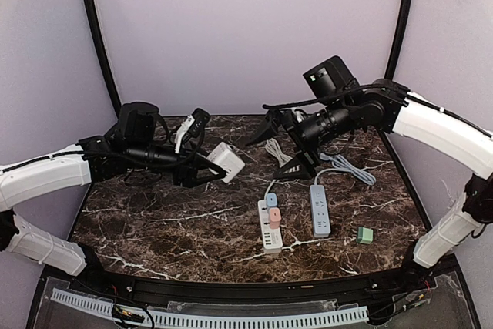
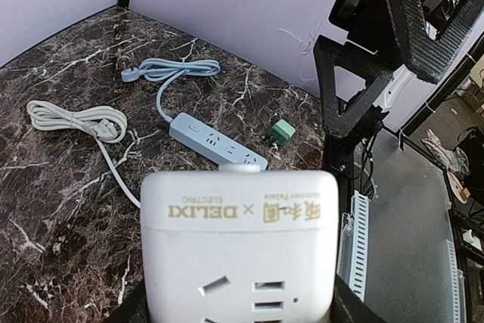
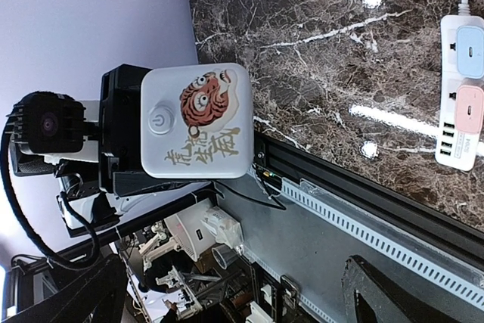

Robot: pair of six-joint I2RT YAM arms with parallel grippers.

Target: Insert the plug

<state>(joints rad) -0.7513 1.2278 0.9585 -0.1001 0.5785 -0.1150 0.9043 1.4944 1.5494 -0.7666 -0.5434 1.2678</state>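
Well above the marble table (image 1: pixel 154 229), at left centre of the overhead frame, the left pincer (image 1: pixel 206 169) is half closed around a white adapter cube (image 1: pixel 226 161), whose socket face fills the bottom of the left wrist view. Facing it from the upper right, the right pincer (image 1: pixel 286 148) is spread wide and holds nothing. The white power strip (image 1: pixel 269 225) and the grey-blue power strip (image 1: pixel 320 210) lie loose at lower centre, well apart from the cube. The cube's prongs are not visible, so how it is turned relative to the sockets cannot be told; a tilted approach would likely jam or miss. Both strips rest unheld and could slide under a push. With the two arms so near each other, a handover could knock the cube askew or drop it.
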